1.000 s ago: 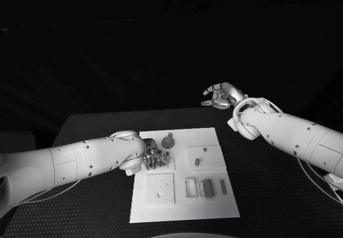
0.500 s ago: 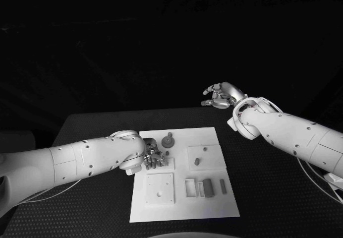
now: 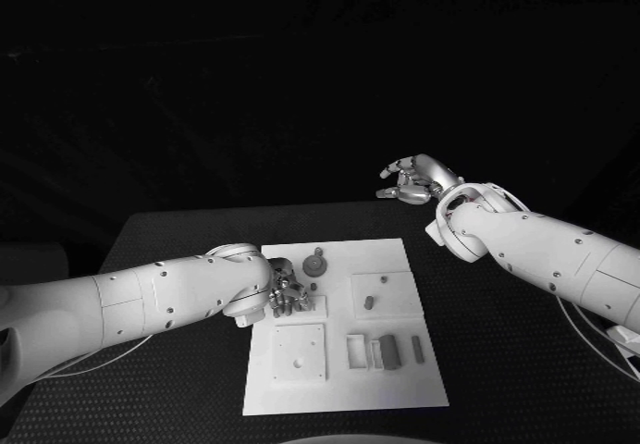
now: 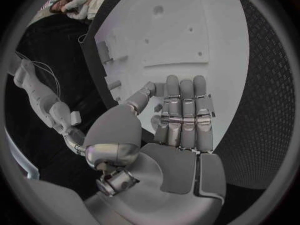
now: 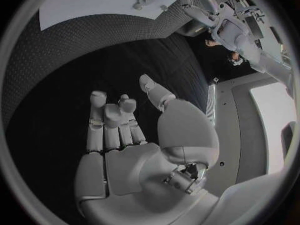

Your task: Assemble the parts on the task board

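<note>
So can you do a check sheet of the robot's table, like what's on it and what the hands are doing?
Surface: black textured table, bare around the plate.
Job's things: white rectangular task board in the middle; small grey parts standing in its slots, a round grey piece near its far edge.
Clutter: nothing seen.
Hands: silver left hand low over the board's left side, fingers bent, holding nothing; silver right hand raised beyond the table's far edge, fingers curled, holding nothing.
Cables: thin cables along the right arm.
Surroundings: dark.
</note>
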{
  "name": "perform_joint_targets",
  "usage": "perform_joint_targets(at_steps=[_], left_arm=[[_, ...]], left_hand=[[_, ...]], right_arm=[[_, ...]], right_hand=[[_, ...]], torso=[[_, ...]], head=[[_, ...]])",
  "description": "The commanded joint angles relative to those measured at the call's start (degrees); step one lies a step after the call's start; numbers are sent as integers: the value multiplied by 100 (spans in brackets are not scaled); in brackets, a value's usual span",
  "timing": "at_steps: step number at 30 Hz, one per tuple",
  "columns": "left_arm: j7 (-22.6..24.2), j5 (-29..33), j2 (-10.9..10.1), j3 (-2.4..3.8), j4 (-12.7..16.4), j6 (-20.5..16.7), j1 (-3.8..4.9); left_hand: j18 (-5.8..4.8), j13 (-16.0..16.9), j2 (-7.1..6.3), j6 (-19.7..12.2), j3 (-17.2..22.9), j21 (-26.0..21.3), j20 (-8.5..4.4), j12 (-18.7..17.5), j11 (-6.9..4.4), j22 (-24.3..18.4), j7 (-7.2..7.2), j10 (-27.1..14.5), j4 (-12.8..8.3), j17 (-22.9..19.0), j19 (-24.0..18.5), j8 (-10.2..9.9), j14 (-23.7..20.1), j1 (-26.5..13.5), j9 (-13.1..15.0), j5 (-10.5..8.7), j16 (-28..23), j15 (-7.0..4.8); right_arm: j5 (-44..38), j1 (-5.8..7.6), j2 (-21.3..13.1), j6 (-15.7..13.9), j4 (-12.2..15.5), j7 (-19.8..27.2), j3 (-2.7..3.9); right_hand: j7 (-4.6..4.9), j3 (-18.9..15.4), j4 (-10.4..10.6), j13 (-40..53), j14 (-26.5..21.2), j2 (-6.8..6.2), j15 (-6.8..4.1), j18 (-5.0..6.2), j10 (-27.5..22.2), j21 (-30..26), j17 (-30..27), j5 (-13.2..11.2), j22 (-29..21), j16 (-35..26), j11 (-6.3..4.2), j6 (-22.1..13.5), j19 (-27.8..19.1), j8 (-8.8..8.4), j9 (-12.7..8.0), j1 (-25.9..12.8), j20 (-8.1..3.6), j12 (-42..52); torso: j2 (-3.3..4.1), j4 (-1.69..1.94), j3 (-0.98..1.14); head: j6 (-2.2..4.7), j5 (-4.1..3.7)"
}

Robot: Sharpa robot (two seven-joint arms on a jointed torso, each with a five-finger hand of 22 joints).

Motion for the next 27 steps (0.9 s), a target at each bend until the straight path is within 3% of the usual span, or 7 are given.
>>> perform_joint_targets(at_steps=[1,5,8,27], left_arm=[[-55,-45,-47,-38,-37,-3,-51],[-53,4,-64,-37,-32,38,-51],[-50,23,-80,-36,-18,58,-51],[-64,61,-206,-21,45,120,-50]], left_hand=[[-44,-11,126,32,44,-37,29,28,-13,12,15,-36,17,-15,16,-33,3,98,-1,28,23,-31],[-53,-26,192,14,88,-63,33,25,-1,19,28,-58,83,-44,2,-55,-20,35,-12,31,29,-24],[-56,-44,148,0,316,-96,37,29,9,33,39,-82,226,-78,-6,-75,-51,-1,-19,19,49,-18],[-66,-64,90,-62,485,-138,48,39,34,80,67,-140,308,-123,-37,-119,-113,-121,-30,30,83,-5]], right_arm=[[-12,-3,-5,63,10,17,2],[-12,-4,-6,62,8,14,2],[-12,-4,-7,65,13,15,2],[-12,-13,-19,70,19,17,2]], right_hand=[[46,-35,5,-10,-37,16,3,83,-562,-27,-9,4,47,-16,129,-8,10,14,-7,-59,0,19],[46,-36,6,-11,-37,15,3,83,-562,-27,-9,4,47,-16,129,-8,10,14,-7,-61,0,19],[46,-37,6,-12,-37,14,3,83,-562,-27,-9,4,47,-16,129,-9,10,14,-8,-62,0,20],[47,-37,7,-16,-37,12,3,83,-564,-28,-11,4,48,-15,130,-13,10,13,-10,-67,0,23]], torso=[[2,-1,-2],[1,-1,-3],[0,-1,-3],[0,2,-3]], head=[[4,5],[5,4],[5,1],[-10,-2]])
